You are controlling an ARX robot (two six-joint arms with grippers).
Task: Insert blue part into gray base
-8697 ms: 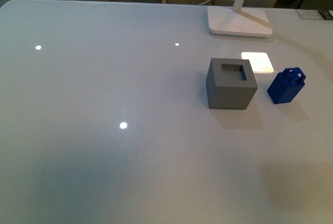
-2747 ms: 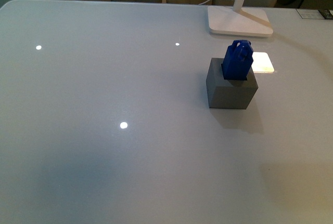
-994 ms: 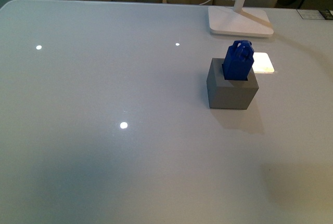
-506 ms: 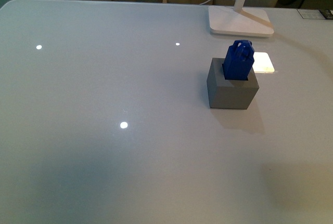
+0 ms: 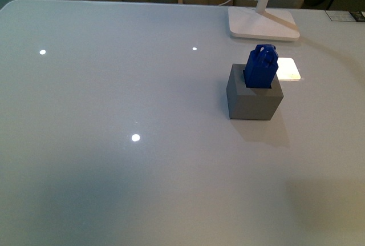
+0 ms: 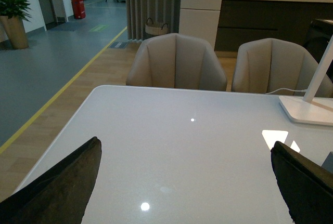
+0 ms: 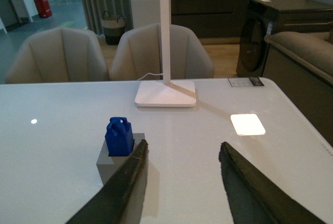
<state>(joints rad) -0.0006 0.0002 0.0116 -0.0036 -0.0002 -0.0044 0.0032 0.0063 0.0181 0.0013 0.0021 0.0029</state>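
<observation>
The small deep-blue plastic block (image 5: 261,67) sits upright in the matte gray cube's (image 5: 254,100) top hole. Both grippers are empty, the left (image 6: 187,182) spread wide and the right about half open.

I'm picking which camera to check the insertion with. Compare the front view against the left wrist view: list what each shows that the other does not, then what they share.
Only the front view shows the blue part standing in the hole on top of the gray base, with no arm in the picture.

Only the left wrist view shows the left gripper, its two dark fingers spread wide with nothing between them, plus the plant and the floor with its yellow line.

Both show the white table, the lamp foot and the beige chairs behind it.
</observation>
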